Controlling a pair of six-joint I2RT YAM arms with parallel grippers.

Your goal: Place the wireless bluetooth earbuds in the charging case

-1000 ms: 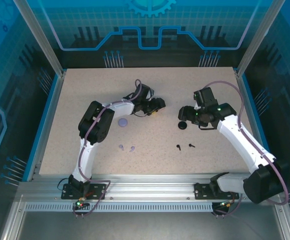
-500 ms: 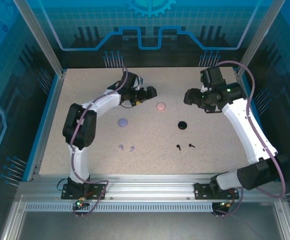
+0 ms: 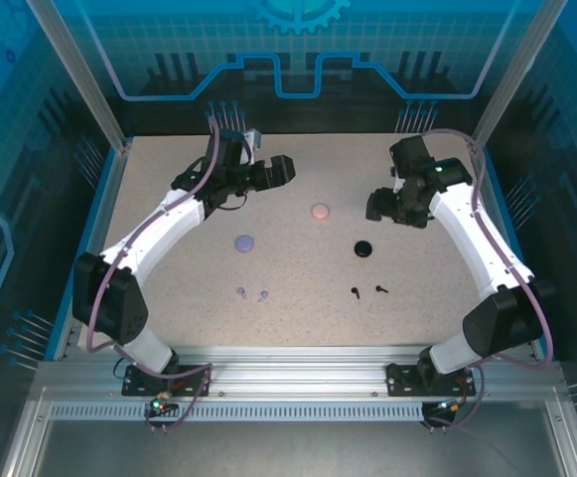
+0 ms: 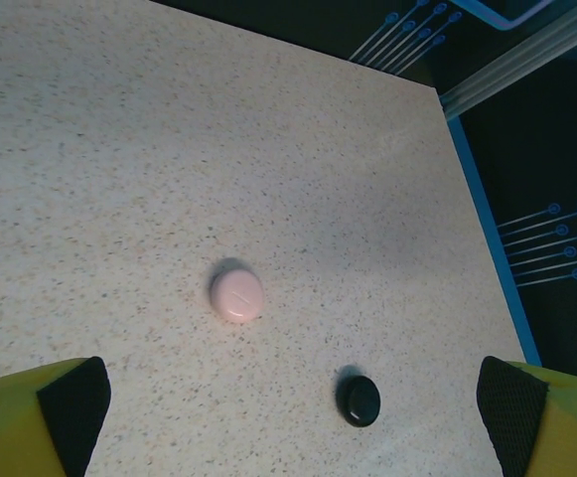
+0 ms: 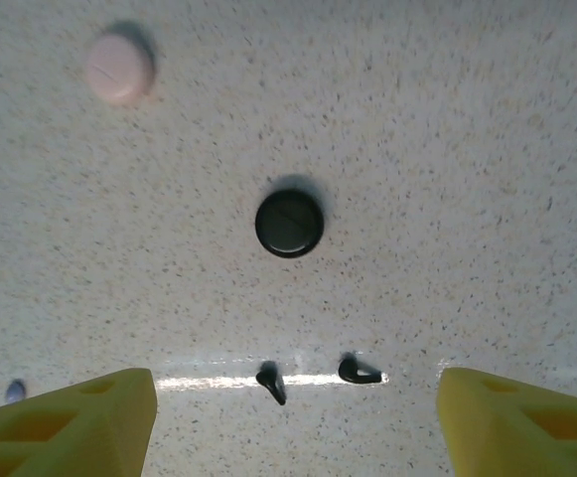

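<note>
Three closed round cases lie mid-table: pink (image 3: 319, 212), lilac (image 3: 244, 242) and black (image 3: 363, 248). Two lilac earbuds (image 3: 251, 294) lie in front of the lilac case, and two black earbuds (image 3: 367, 291) in front of the black case. Pink earbuds are out of view. My left gripper (image 3: 282, 170) hangs open at the back, left of the pink case (image 4: 236, 295), with nothing between its fingers (image 4: 70, 407). My right gripper (image 3: 378, 207) is open too, held above and behind the black case (image 5: 289, 223) and the black earbuds (image 5: 271, 382).
Blue rails (image 3: 97, 219) border the speckled table (image 3: 308, 318) on the left and right, with aluminium posts at the back corners. A lilac earbud (image 5: 14, 391) peeks in at the lower left of the right wrist view. A bright glare streak crosses the table by the black earbuds.
My left gripper has pulled back and to the left, uncovering the pink case. My right gripper has drawn back slightly from the black case.
</note>
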